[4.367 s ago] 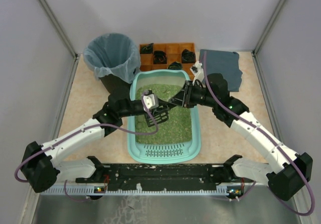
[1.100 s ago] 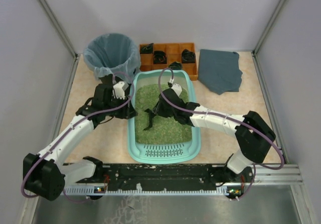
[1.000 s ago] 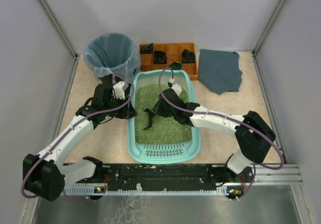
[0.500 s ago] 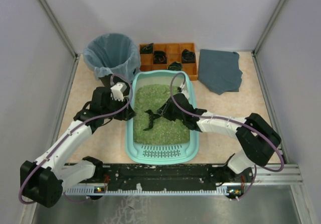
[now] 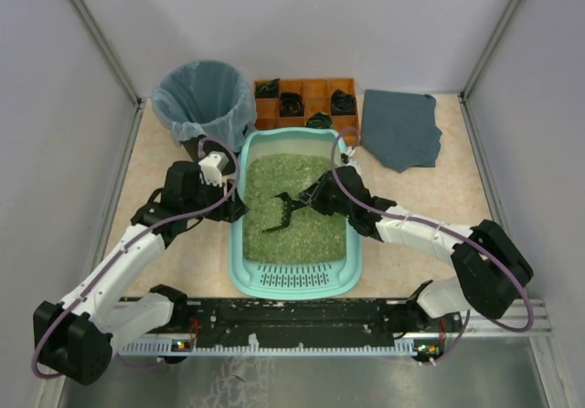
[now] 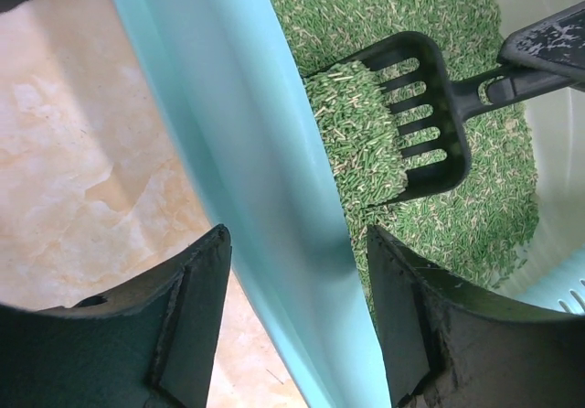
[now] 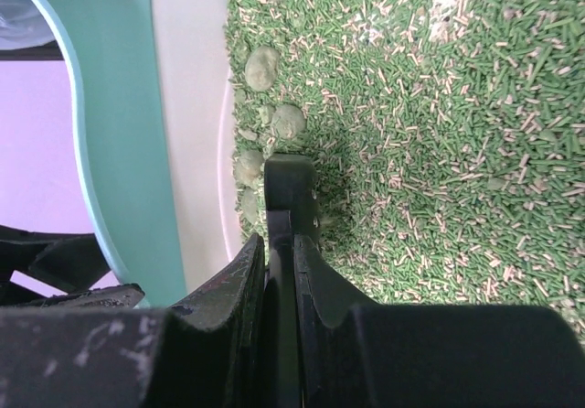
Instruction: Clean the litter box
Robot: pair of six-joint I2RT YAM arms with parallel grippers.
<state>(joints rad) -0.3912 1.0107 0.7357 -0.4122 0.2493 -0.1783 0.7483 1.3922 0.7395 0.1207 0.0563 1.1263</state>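
Note:
The light-teal litter box (image 5: 297, 280) with green litter stands mid-table. My left gripper (image 5: 233, 209) straddles its left wall (image 6: 247, 152); in the left wrist view the gripper (image 6: 297, 239) is open, with a gap between each finger and the rim. My right gripper (image 5: 311, 198) is shut on the handle of a black slotted scoop (image 5: 279, 211). The scoop (image 6: 402, 124) sits over the litter with a heap of green pellets on its left half. In the right wrist view the handle (image 7: 291, 184) runs out from the gripper (image 7: 279, 243); several round clumps (image 7: 263, 68) lie against the box's inner wall.
A black bin lined with a clear bag (image 5: 205, 97) stands behind and left of the box. An orange compartmented tray (image 5: 306, 92) holding dark items sits directly behind it. A dark grey cloth (image 5: 400, 129) lies at the back right.
My left jaws have spread apart off the box's left wall. The right arm has drawn back to the right, carrying the scoop a little rightward over the litter.

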